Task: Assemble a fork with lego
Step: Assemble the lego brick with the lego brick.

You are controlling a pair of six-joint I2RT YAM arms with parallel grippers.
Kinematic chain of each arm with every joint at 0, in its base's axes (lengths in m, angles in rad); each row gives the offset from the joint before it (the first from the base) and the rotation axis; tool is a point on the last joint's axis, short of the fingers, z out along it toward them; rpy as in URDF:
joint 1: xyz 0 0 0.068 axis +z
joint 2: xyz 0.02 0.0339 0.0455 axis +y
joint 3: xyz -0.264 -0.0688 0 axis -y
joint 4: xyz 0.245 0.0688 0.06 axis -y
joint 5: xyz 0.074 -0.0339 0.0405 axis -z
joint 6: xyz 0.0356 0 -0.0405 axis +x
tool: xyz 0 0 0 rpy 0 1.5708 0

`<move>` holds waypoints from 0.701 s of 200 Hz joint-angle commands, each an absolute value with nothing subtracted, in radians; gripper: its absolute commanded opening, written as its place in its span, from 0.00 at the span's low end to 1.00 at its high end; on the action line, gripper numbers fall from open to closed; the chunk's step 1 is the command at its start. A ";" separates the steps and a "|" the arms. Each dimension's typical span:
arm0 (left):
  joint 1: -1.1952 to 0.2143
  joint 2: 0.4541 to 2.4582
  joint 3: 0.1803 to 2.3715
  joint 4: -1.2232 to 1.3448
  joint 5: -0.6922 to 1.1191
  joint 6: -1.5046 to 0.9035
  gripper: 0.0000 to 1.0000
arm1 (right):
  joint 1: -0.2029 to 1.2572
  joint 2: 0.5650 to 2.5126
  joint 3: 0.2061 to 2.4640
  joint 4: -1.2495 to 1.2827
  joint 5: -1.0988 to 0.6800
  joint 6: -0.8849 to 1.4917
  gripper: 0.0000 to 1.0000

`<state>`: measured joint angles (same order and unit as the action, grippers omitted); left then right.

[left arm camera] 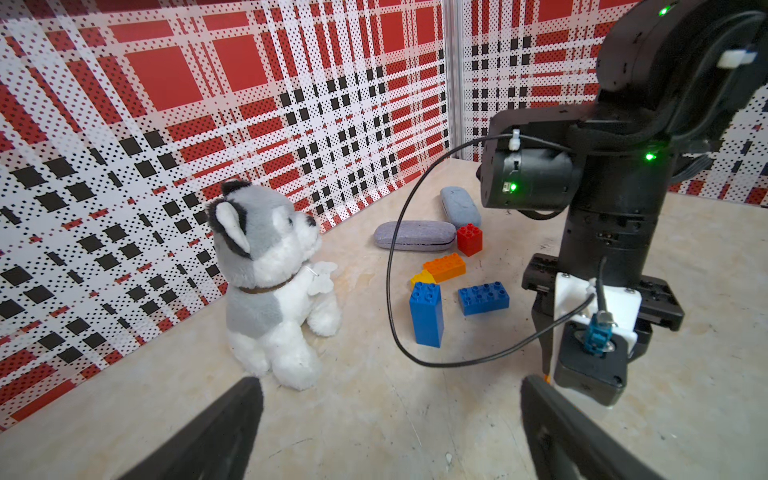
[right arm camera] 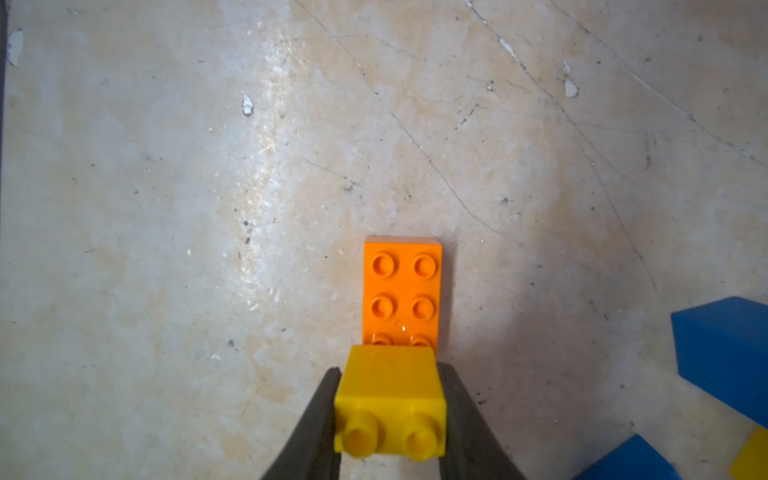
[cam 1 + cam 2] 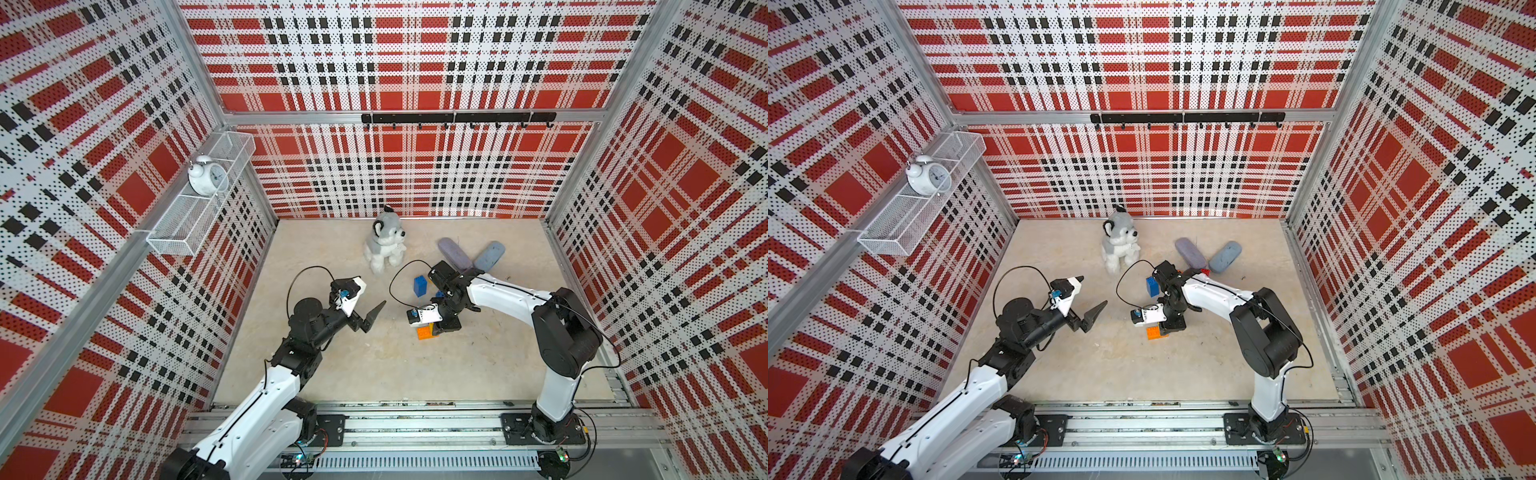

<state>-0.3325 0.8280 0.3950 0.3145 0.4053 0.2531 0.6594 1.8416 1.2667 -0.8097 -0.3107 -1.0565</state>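
Between brick-wide right fingers point(image 2: 318, 419) — yellow brick point(image 2: 390, 399)

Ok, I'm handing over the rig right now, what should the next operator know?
Left hand: open, empty, above the table.
Right hand: shut on a small yellow studded plastic brick, over one end of the flat orange studded brick lying on the table; seated or not, cannot tell.
Loose on the table: tall blue brick, flat blue brick, red brick, second orange brick, second yellow brick.
Done: at most this first prong. Left: remaining prongs, blue handle.
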 commanded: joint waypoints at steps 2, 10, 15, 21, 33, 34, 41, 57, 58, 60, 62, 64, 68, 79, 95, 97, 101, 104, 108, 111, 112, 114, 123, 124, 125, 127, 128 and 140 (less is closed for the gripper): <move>-0.324 0.835 0.387 0.336 0.462 0.258 0.98 | 0.667 1.866 1.264 -0.803 -0.335 -1.064 0.20; -0.324 0.837 0.385 0.334 0.481 0.268 0.98 | 0.667 1.868 1.263 -0.803 -0.335 -1.064 0.20; -0.324 0.837 0.384 0.328 0.492 0.278 0.98 | 0.667 1.869 1.260 -0.803 -0.334 -1.066 0.20; -0.324 0.836 0.384 0.316 0.501 0.290 0.98 | 0.667 1.870 1.256 -0.802 -0.334 -1.064 0.20; -0.324 0.833 0.390 0.274 0.515 0.323 0.98 | 0.667 1.873 1.249 -0.798 -0.330 -1.065 0.20; -0.324 0.832 0.390 0.271 0.516 0.325 0.98 | 0.667 1.873 1.249 -0.798 -0.329 -1.065 0.20; -0.324 0.829 0.394 0.246 0.516 0.339 0.98 | 0.667 1.876 1.247 -0.798 -0.326 -1.066 0.20; -0.324 0.817 0.394 0.214 0.501 0.356 0.98 | 0.667 1.888 1.247 -0.799 -0.318 -1.067 0.20; -0.324 0.816 0.393 0.213 0.501 0.356 0.98 | 0.667 1.888 1.247 -0.800 -0.319 -1.067 0.20; -0.324 0.815 0.392 0.211 0.499 0.358 0.98 | 0.667 1.890 1.248 -0.801 -0.318 -1.068 0.20; -0.324 0.814 0.391 0.210 0.498 0.359 0.98 | 0.667 1.891 1.249 -0.802 -0.318 -1.068 0.20; -0.324 0.811 0.390 0.211 0.497 0.359 0.98 | 0.667 1.892 1.251 -0.803 -0.317 -1.068 0.20; -0.324 0.807 0.388 0.211 0.496 0.359 0.98 | 0.667 1.895 1.253 -0.804 -0.316 -1.068 0.20; -0.324 0.799 0.384 0.215 0.496 0.360 0.98 | 0.666 1.900 1.260 -0.808 -0.317 -1.071 0.19; -0.324 0.797 0.382 0.221 0.494 0.360 0.98 | 0.664 1.910 1.268 -0.817 -0.319 -1.071 0.19; -0.323 0.798 0.381 0.220 0.494 0.360 0.98 | 0.664 1.911 1.271 -0.818 -0.318 -1.072 0.19; -0.324 0.798 0.381 0.220 0.493 0.361 0.98 | 0.664 1.913 1.271 -0.820 -0.317 -1.073 0.19; -0.324 0.798 0.382 0.220 0.493 0.362 0.98 | 0.664 1.913 1.272 -0.821 -0.316 -1.075 0.19; -0.324 0.800 0.383 0.220 0.493 0.362 0.98 | 0.664 1.915 1.269 -0.821 -0.313 -1.075 0.19; -0.324 0.801 0.383 0.219 0.495 0.362 0.98 | 0.664 1.917 1.268 -0.821 -0.313 -1.075 0.19; -0.324 0.802 0.383 0.220 0.494 0.362 0.98 | 0.664 1.917 1.267 -0.820 -0.311 -1.075 0.19; -0.324 0.802 0.383 0.219 0.494 0.362 0.98 | 0.664 1.917 1.267 -0.819 -0.311 -1.075 0.19; -0.324 0.804 0.384 0.219 0.494 0.362 0.98 | 0.663 1.922 1.265 -0.820 -0.310 -1.075 0.19; -0.324 0.804 0.384 0.219 0.494 0.362 0.98 | 0.663 1.923 1.264 -0.819 -0.311 -1.075 0.19; -0.324 0.805 0.384 0.219 0.495 0.363 0.98 | 0.663 1.923 1.264 -0.819 -0.311 -1.075 0.19; -0.324 0.803 0.385 0.219 0.495 0.362 0.98 | 0.663 1.924 1.264 -0.819 -0.311 -1.075 0.19; -0.324 0.804 0.385 0.219 0.495 0.362 0.98 | 0.663 1.924 1.265 -0.819 -0.311 -1.075 0.19; -0.324 0.808 0.385 0.218 0.499 0.362 0.98 | 0.663 1.936 1.271 -0.824 -0.309 -1.074 0.19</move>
